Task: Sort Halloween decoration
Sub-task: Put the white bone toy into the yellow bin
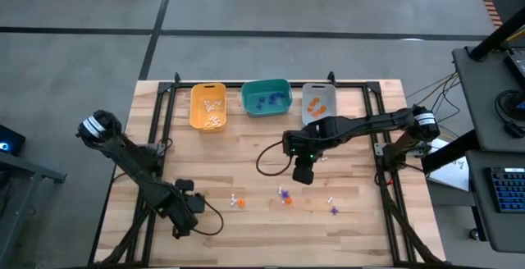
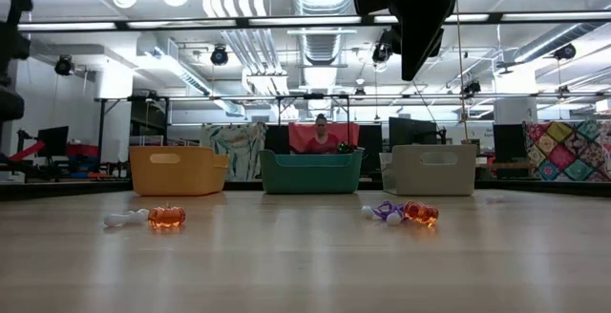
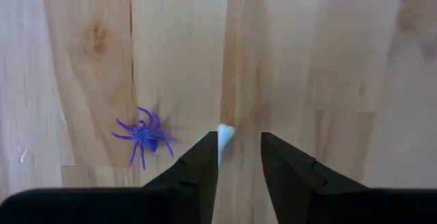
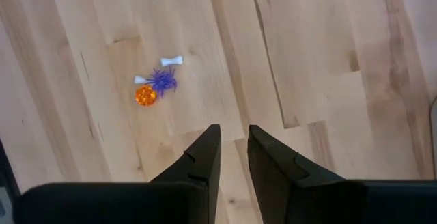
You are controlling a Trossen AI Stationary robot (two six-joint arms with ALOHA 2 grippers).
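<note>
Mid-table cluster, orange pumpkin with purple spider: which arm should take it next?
Right, likely. The right gripper, nearly shut, hangs just beside that cluster, which lies ahead in its wrist view. The left gripper sits farther off, near the table's left front.

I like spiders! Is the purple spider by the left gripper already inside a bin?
No, the purple spider lies on the bare wooden table, just beside the left gripper, not in any bin.
</note>
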